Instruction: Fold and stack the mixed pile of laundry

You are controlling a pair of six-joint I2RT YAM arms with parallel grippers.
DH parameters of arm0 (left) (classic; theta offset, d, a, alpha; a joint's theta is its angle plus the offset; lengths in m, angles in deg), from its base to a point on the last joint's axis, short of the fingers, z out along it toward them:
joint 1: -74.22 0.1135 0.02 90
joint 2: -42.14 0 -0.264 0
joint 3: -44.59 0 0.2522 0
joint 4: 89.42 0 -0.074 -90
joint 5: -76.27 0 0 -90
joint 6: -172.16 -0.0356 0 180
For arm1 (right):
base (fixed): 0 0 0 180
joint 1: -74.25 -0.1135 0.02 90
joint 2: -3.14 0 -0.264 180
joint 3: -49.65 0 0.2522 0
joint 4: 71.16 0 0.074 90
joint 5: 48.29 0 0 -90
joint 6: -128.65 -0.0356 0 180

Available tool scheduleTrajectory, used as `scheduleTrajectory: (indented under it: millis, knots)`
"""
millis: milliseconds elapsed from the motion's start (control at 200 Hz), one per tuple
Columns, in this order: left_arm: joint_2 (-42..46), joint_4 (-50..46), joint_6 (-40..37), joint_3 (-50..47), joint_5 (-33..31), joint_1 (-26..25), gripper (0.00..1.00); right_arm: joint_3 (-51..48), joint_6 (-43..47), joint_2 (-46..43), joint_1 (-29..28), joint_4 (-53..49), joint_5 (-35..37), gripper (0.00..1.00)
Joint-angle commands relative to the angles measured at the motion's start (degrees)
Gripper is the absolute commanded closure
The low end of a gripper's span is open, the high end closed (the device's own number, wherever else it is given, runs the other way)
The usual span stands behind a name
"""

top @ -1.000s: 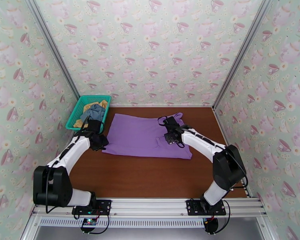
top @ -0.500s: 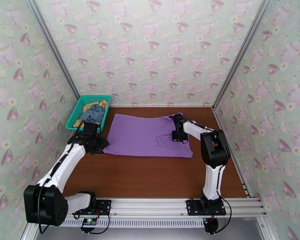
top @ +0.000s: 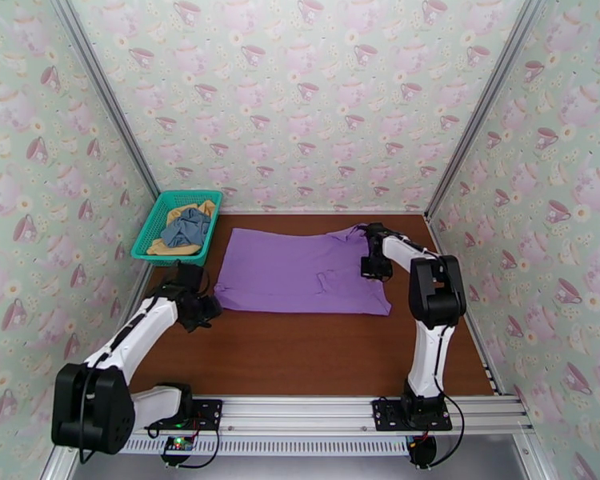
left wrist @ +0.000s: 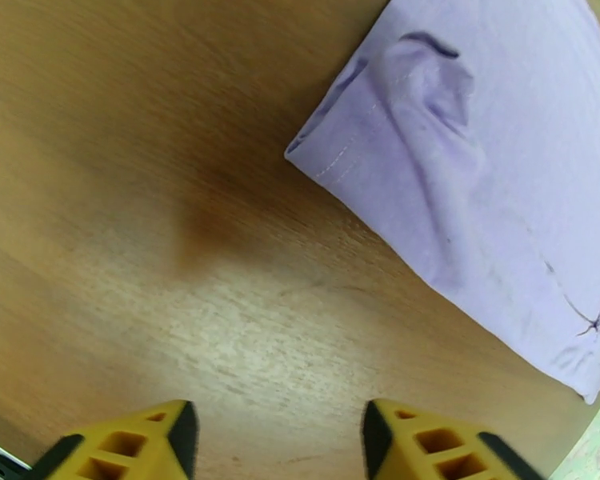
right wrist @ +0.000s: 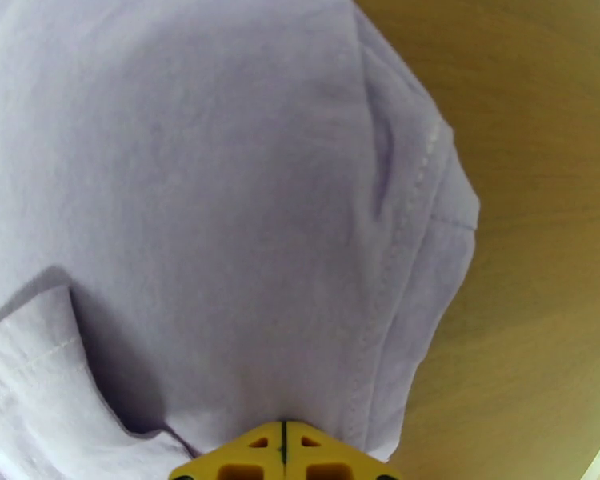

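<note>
Flat purple T-shirt [top: 300, 270], puckered ahead of right claw [right wrist: 284, 435] clamped on it; left claw [left wrist: 276, 430], since withdrawn from its corner, stands apart.

A brown wooden tabletop [top: 300, 346] was enclosed by pale green teacup-patterned walls [top: 300, 98] and silver aluminium rails [top: 300, 410].

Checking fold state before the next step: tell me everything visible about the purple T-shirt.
The purple cloth T-shirt lies spread nearly flat on the brown wooden table. It is thin, soft-looking fabric with stitched hems, a few creases, one small fold right of centre, and a flap sticking out at the far-right corner. The right fingers are shut on its right edge. The left fingers are open and hover over bare wood beside its near-left corner, not touching it.
</note>
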Motion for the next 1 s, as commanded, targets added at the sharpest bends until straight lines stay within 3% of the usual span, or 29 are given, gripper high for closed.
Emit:
scheduleTrajectory:
  millis: [0, 110, 210, 381, 576, 756, 992]
  knots:
    - [-4.83, 3.30, -0.25, 4.54, -0.46, -0.44, 0.57, -2.00, 1.43, -4.03, 0.39, -2.14, 0.96, 0.94]
    - [-9.30, 5.59, -0.73, 9.02, -0.29, -0.91, 0.82, -4.71, 0.50, -8.40, 0.39, -1.72, -0.29, 0.95]
    - [-13.53, 6.22, -1.42, 14.55, 0.59, -1.97, 0.94, -9.29, -2.39, -14.48, 0.28, 0.67, -3.78, 0.94]
    - [-22.06, 6.05, -2.18, 21.30, 0.40, -4.15, 0.95, -17.58, -11.37, -22.14, -3.84, 6.52, -11.74, 0.89]
    - [-31.66, 6.52, -1.82, 24.06, -0.06, -6.02, 0.96, -20.57, -17.53, -18.66, -12.57, 13.48, -14.57, 0.93]
    - [-35.18, 7.65, -1.04, 21.60, 0.42, -7.07, 0.96, -25.50, -26.59, -16.42, -13.22, 19.96, -11.11, 0.96]
    - [-31.51, 9.38, 0.84, 12.62, 0.36, -9.40, 0.96, -34.25, -32.70, -20.92, -15.88, 20.32, -4.10, 1.00]
